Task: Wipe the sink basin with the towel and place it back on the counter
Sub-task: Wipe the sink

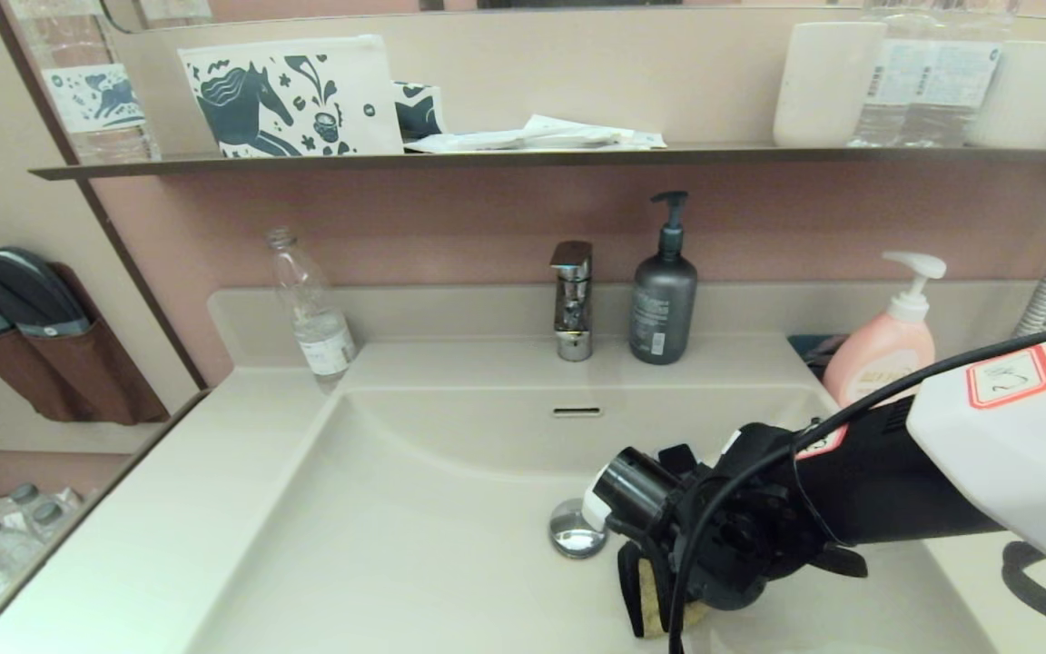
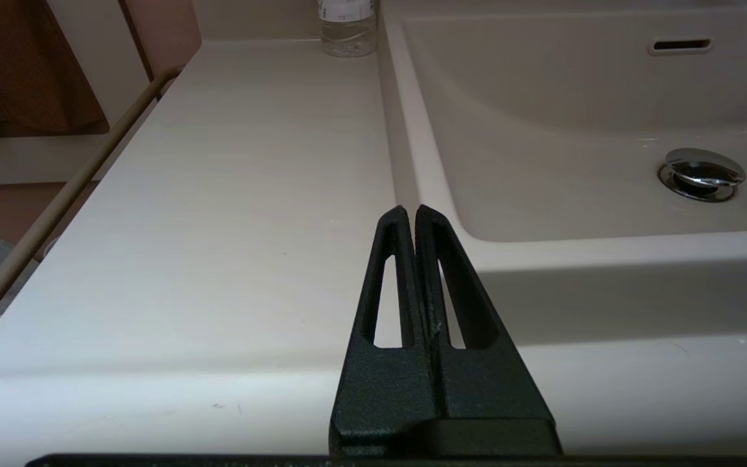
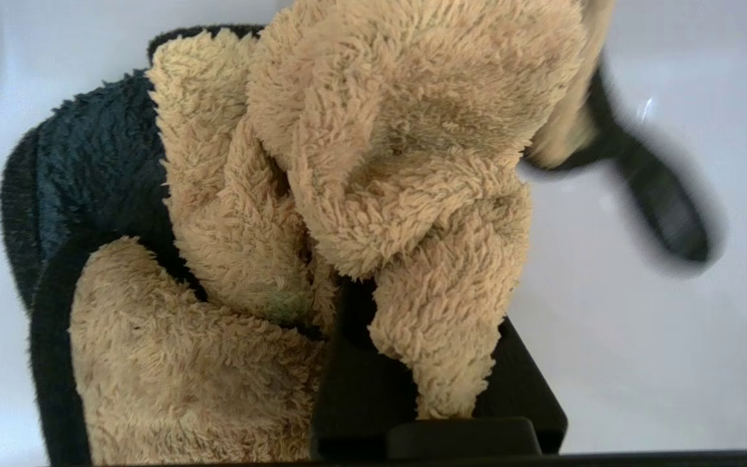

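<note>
Filling most of the glossy cream-white counter, the large rectangular cream basin runs longways left to right. Behind it stand a chrome tap, grey pump bottle, clear empty bottle and pink soap bottle. Right gripper is down inside, beside the round chrome drain plug, clamping the bunched mustard-yellow, black-edged towel against the floor. Left gripper, fingers pressed together, hovers over the counter's front left.

Head view down over sink basin; wrist views close.
</note>
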